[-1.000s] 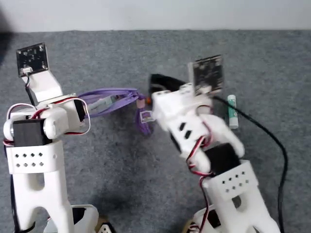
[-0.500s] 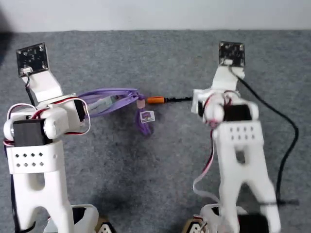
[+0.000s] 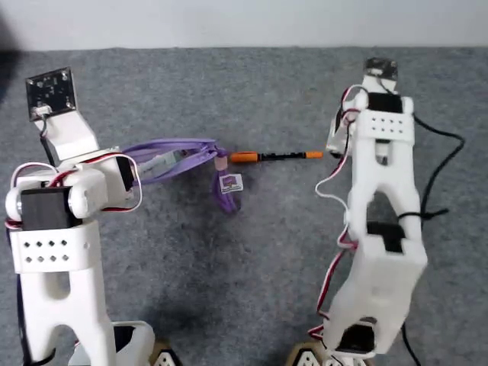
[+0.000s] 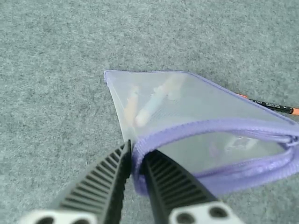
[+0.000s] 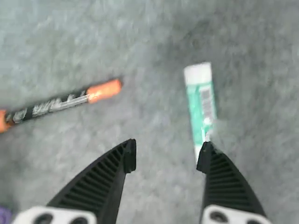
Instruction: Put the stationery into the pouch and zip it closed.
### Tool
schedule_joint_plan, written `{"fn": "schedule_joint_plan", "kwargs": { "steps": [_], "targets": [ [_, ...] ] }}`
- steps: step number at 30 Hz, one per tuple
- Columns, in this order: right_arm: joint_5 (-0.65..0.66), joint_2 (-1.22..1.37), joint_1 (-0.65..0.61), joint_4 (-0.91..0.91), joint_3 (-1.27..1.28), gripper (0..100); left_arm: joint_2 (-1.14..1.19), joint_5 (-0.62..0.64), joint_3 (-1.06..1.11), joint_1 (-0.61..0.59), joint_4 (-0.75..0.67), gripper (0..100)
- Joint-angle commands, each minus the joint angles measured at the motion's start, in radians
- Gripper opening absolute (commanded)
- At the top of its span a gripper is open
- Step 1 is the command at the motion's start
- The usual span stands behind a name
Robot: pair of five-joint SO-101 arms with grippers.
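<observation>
Over the grey carpet (image 3: 229,274) we see the purple pouch (image 3: 171,160) held up between the two arms, nearer to the left arm (image 3: 61,229). In the left wrist view the left gripper (image 4: 134,151) is closed on the pouch (image 4: 196,126), and its two black fingers pinch the zipper edge at one corner. Through the thin wall of the pouch we can see two pale sticks (image 4: 149,100) lying side by side inside it, but we cannot tell what they are. At the other end of the pouch a purple strap (image 3: 223,197) makes a loop on the carpet, and a small tag (image 3: 229,183) lies at this loop. The pen (image 3: 274,156), black with orange ends, lies flat on the carpet outside the pouch; one orange end is just beside the end of the pouch and the other end is near the right arm (image 3: 377,198). In the right wrist view the right gripper (image 5: 167,148) has its fingers spread apart and holds nothing. The glue stick (image 5: 202,102), green with a white cap, lies on the carpet with one end at the tip of one finger, and we cannot tell if they touch. The pen (image 5: 60,105) lies apart from the glue stick, on the other side of the gripper.
</observation>
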Motion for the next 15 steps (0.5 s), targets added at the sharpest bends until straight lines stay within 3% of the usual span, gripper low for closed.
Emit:
{"fn": "schedule_joint_plan", "kwargs": {
  "steps": [1, 12, 15],
  "targets": [
    [0.057, 0.116, 0.024, 0.030, -0.226, 22.3, 0.002, -0.011, -0.012, 0.002, 0.008, 1],
    [0.163, 0.450, 0.081, 0.030, -0.562, 22.2, 0.002, -0.011, -0.012, -0.003, 0.008, 1],
    [0.183, 0.503, 0.077, 0.030, -0.595, 15.8, 0.002, -0.011, -0.012, -0.003, 0.008, 1]
  ]
}}
